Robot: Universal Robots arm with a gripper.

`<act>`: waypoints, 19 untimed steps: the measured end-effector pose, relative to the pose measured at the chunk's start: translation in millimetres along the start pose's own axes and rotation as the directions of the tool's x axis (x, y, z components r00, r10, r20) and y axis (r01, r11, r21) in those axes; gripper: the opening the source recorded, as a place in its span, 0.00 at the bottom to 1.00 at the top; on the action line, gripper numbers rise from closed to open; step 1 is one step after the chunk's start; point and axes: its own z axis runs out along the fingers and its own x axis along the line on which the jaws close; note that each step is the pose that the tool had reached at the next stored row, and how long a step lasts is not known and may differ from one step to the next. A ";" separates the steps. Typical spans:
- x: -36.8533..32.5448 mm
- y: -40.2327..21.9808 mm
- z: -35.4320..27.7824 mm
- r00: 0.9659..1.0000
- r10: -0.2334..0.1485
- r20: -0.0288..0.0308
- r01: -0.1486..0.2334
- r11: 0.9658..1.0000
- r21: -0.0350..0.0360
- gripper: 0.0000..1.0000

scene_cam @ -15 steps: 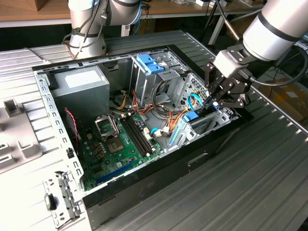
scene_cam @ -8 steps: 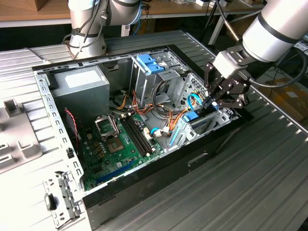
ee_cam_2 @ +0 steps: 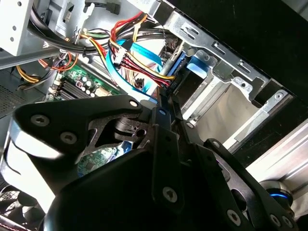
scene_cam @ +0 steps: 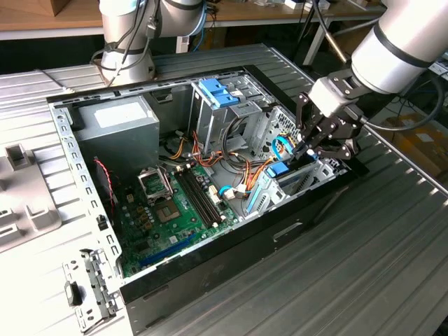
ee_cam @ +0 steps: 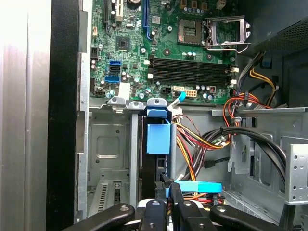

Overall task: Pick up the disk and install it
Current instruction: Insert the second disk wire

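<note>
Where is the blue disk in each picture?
Exterior view: the disk stands on edge in the drive cage, just below the gripper.
First wrist view: disk in a cage slot, past the fingers.
Second wrist view: blue tab at the cage.
Shared landmark: the green motherboard.

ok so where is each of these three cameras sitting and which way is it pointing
Exterior view: off the arm, above and beside the open computer case, looking down into it; the arm and gripper reach in from the exterior view's right.
First wrist view: on the wrist, looking down past the gripper at the disk in its bay and the motherboard.
Second wrist view: on the wrist, close behind the gripper's black linkage, facing the drive cage.
Shared: both wrist views show the gripper and coloured cables.
</note>
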 end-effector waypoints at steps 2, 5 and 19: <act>0.5 0.0 0.5 1.000 -0.002 0.000 0.002 1.000 0.000 0.16; 1.1 0.0 2.5 1.000 -0.002 0.000 0.002 1.000 -0.001 0.16; -5.0 -0.1 -11.3 1.000 -0.003 0.006 0.003 1.000 -0.001 0.15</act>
